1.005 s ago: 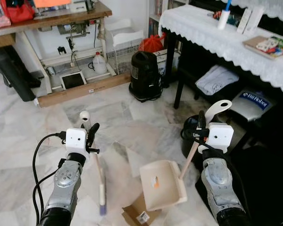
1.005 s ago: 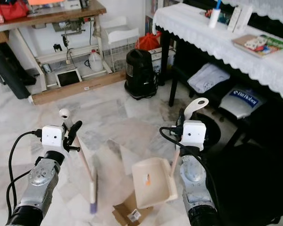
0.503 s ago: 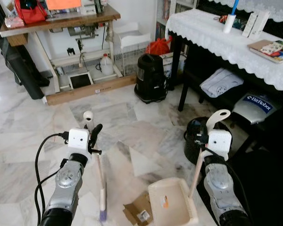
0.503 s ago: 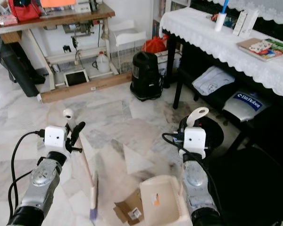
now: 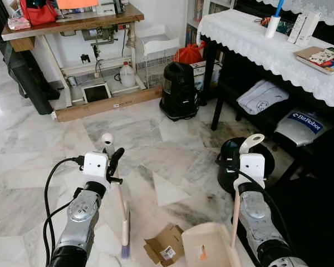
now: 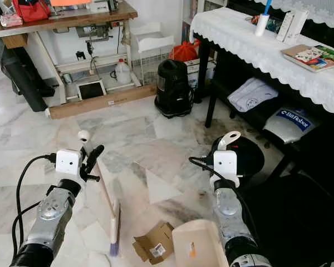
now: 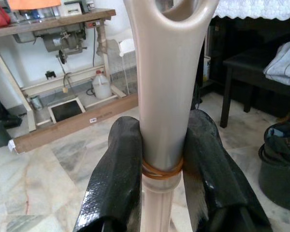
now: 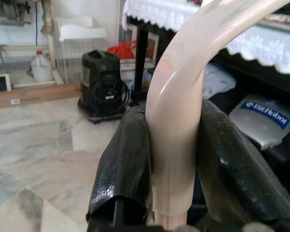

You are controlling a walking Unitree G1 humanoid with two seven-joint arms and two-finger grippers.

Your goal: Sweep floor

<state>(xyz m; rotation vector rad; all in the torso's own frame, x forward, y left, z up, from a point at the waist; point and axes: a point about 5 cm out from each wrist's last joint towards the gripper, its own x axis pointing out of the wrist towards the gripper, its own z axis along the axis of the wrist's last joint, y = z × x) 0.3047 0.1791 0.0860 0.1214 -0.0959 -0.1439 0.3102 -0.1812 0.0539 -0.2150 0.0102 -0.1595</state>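
Your left gripper (image 7: 162, 164) is clamped on the broom (image 5: 122, 222) handle just under its hanging loop, fingers (image 7: 113, 179) tight on both sides at the rubber band. Bristle end is down on the marble floor (image 5: 33, 167), just beside the crumpled cardboard scrap (image 5: 166, 250). Your right gripper (image 8: 174, 159) is closed on the dustpan (image 5: 209, 250) handle below its curved top; the pan sits low by the scrap. Both tools look like light, stiff plastic, and the smooth handles could twist in the pads, so I'd keep the grips high and firm. The cardboard looks light and should slide easily. Expect it to skate past the pan lip.
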